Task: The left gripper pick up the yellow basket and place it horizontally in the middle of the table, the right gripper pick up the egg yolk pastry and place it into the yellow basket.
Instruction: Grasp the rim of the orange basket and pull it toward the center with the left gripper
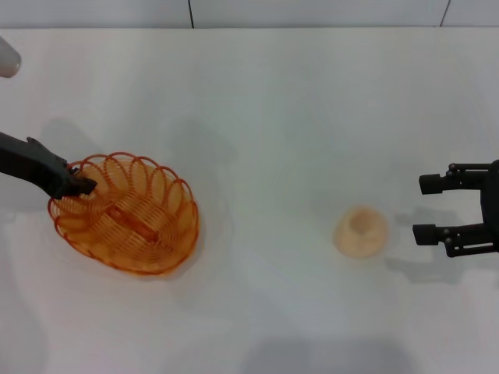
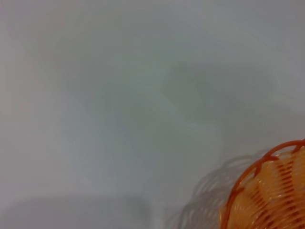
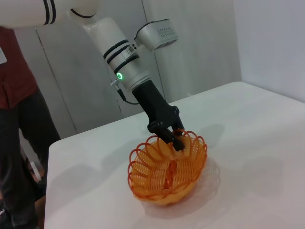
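Left pincer (image 1: 80, 185) clamped on the yellow basket's (image 1: 129, 216) rim, basket at the worktop's (image 1: 265, 117) left side. Right pincer (image 1: 426, 209) open, just right of the egg yolk pastry (image 1: 361, 231), not touching.

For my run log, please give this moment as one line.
left hand shut on yellow basket rim | right hand open beside egg yolk pastry

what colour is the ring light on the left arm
Green. The ring light glows on the left arm's silver-white segment, seen best in the right wrist view.
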